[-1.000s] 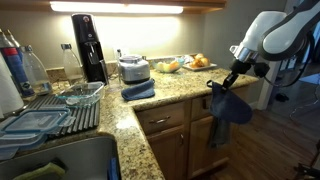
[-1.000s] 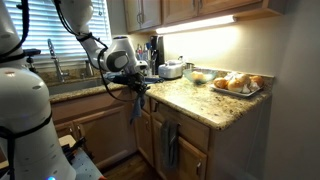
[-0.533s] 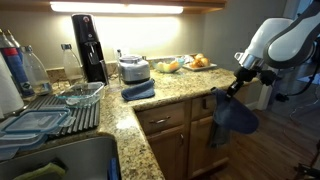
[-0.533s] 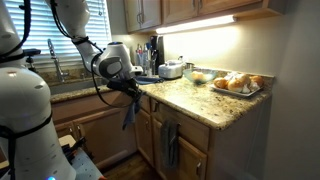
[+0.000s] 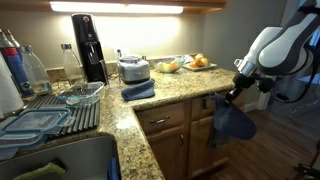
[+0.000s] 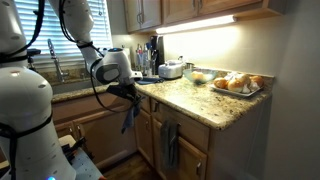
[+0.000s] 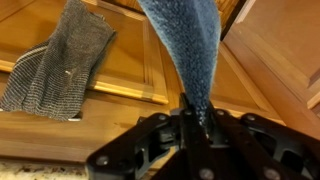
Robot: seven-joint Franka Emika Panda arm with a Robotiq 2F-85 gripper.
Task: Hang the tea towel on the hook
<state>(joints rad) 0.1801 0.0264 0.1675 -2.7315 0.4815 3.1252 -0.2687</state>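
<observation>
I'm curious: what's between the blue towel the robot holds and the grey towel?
Only bare wooden cabinet door, wrist view, beside the soft blue tea towel.

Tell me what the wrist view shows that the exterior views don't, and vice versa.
Only the wrist view: the end effector close up, clamped on the gathered top of the tea towel. Only the exterior views: the black soda maker, and the robot arm. Shared: the tea towel hanging from the end effector in front of the wooden cabinets, near a grey cloth on a cabinet door.
</observation>
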